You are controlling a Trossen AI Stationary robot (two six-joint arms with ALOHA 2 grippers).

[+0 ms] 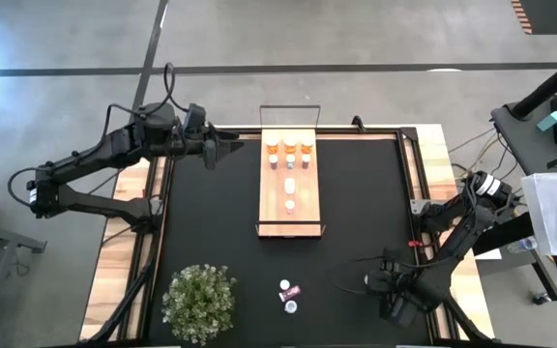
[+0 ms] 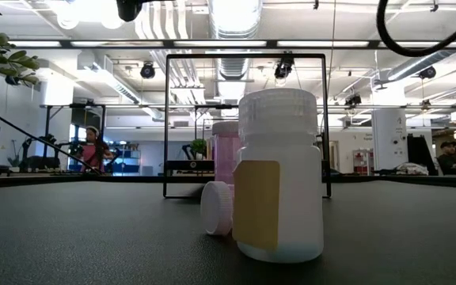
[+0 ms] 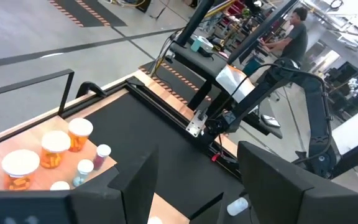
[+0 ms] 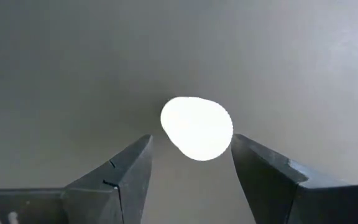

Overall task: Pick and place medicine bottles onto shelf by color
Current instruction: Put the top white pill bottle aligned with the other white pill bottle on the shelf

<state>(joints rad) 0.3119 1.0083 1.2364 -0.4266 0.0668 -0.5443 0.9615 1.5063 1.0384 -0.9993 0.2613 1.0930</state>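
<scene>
Left gripper point(image 1: 222, 148) hangs just left of the shelf point(image 1: 289, 224), fingers parted, nothing between them. Orange medicine bottles point(image 1: 289, 148) line the shelf's far end, pale ones in front. Three loose bottles point(image 1: 288, 295) sit near the plant point(image 1: 199, 299). Right gripper point(image 4: 191, 165), also spread, holds nothing.

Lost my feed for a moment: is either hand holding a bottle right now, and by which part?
Nothing is held. The left hand hangs open beside the shelf, and the right hand is open at the table's near right corner, with a white bottle between its fingers.
</scene>
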